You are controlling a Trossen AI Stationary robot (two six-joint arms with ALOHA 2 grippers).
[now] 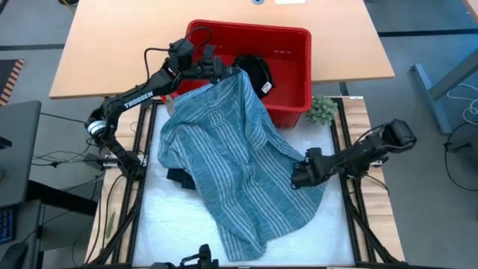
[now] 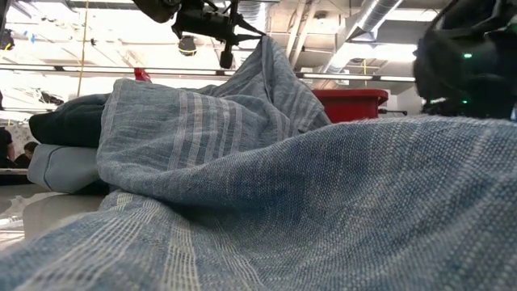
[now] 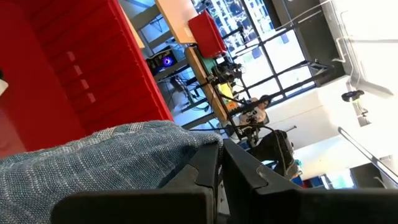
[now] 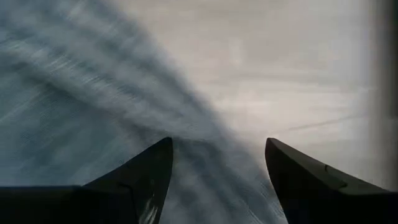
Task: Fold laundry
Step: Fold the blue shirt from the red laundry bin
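Observation:
A large grey-blue striped cloth point(image 1: 231, 157) lies spread over the white table top, and its far corner is raised to the red basket's front. My left gripper point(image 1: 222, 72) is shut on that raised corner, just above the basket's near wall. My right gripper point(image 1: 295, 178) is open at the cloth's right edge, its fingers point(image 4: 149, 174) standing apart just over cloth and table; whether they touch the cloth I cannot tell. A black garment with a white tag point(image 1: 258, 75) lies in the basket. A dark navy garment point(image 2: 73, 121) rests on a light blue one point(image 2: 65, 166), partly under the striped cloth. My left gripper point(image 3: 221, 146) pinches the striped cloth's far corner point(image 3: 155, 140) between its two shut fingers. The corner is lifted to a peak point(image 2: 265, 44). From there the cloth slopes down toward the near side, and the rest of it lies on the table.
The red plastic basket point(image 1: 287, 45) stands at the table's far edge, against a wooden desk point(image 1: 112, 45) behind it. A small green plant sits by the basket's right near corner. Bare white table point(image 1: 168, 224) shows at the near left.

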